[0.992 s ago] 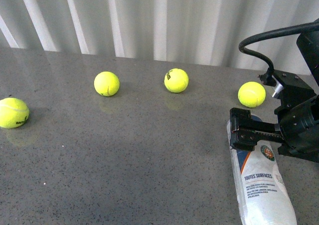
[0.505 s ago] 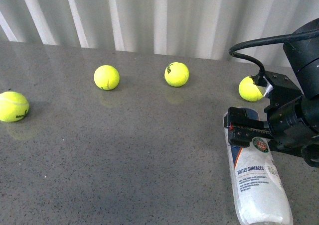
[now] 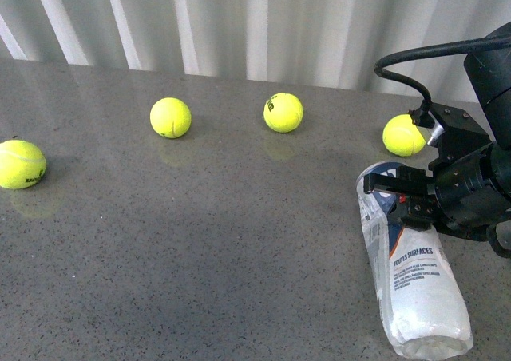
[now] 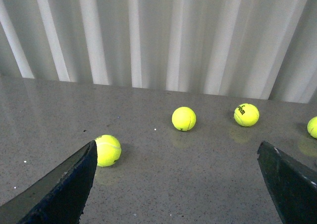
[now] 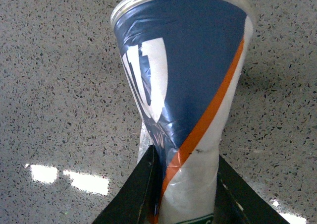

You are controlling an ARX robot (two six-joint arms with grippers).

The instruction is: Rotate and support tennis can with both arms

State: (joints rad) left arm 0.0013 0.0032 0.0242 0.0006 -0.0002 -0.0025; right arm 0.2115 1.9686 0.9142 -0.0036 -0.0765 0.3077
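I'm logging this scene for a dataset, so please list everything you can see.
tennis balls: four, yellow-green, spread across the table's far half
tennis can: one, clear with navy-and-white label and orange stripe, lying at the table's right side
table: one, grey speckled, under everything
backdrop: one, white, ribbed, behind the table
left gripper: one, black, open, empty
right gripper: one, black, shut on the tennis can's far end
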